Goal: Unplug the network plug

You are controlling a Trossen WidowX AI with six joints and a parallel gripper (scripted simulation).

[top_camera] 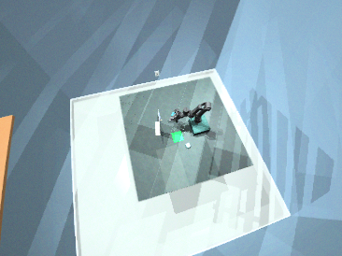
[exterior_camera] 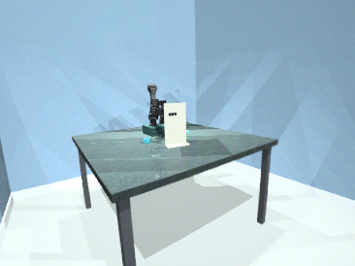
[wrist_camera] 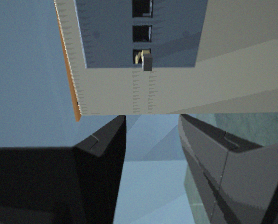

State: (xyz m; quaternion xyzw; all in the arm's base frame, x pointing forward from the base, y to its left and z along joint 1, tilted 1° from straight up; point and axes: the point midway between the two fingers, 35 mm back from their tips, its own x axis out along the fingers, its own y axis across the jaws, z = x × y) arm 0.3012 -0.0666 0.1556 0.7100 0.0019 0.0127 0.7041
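The white upright panel [top_camera: 157, 128] [exterior_camera: 176, 126] [wrist_camera: 107, 92] stands nearer the dark grey-green surface's [top_camera: 163, 173] [exterior_camera: 160, 165] left edge in the top view than its right one, and what looks like the small beige-and-grey plug [wrist_camera: 146, 61] sits at the socket nearest the panel's edge in the wrist view. The black claw [top_camera: 172, 119] [wrist_camera: 152, 121] is partly open with nothing between its fingers, apart from the plug, while the flat bright-green square [top_camera: 178, 136] lies between the panel and the teal block-shaped base [top_camera: 200, 131] [exterior_camera: 151, 130].
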